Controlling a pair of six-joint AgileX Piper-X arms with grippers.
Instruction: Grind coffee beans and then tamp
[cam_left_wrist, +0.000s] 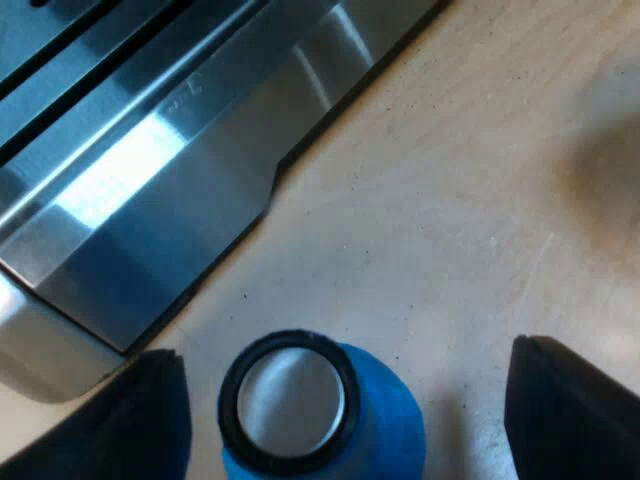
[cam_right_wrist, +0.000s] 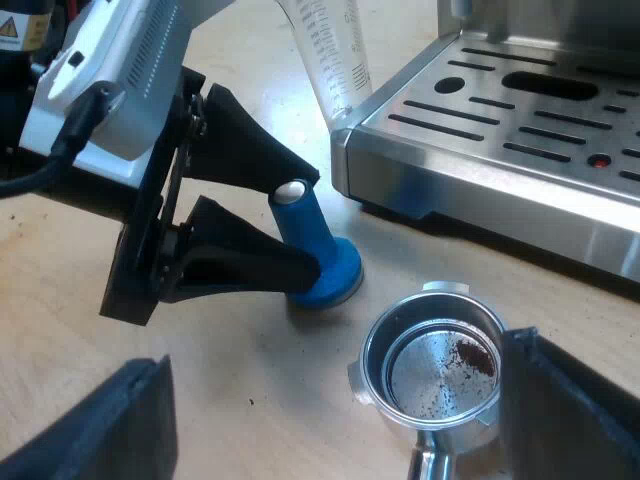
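Pale wood table (cam_left_wrist: 450, 200), coffee-specked; left hand (cam_left_wrist: 345, 405) open astride blue tamper (cam_left_wrist: 312, 408); right hand (cam_right_wrist: 335, 415) wide open, empty.

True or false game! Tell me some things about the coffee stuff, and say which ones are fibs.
1. The tamper is blue. True.
2. The holder is locked into the machine. False: it sits loose near the tamper.
3. The holder is heaped with coffee. False: only a few grounds are in it.
4. The left end effector has a finger on either side of the tamper. True.
5. A glass stands by the machine. True.
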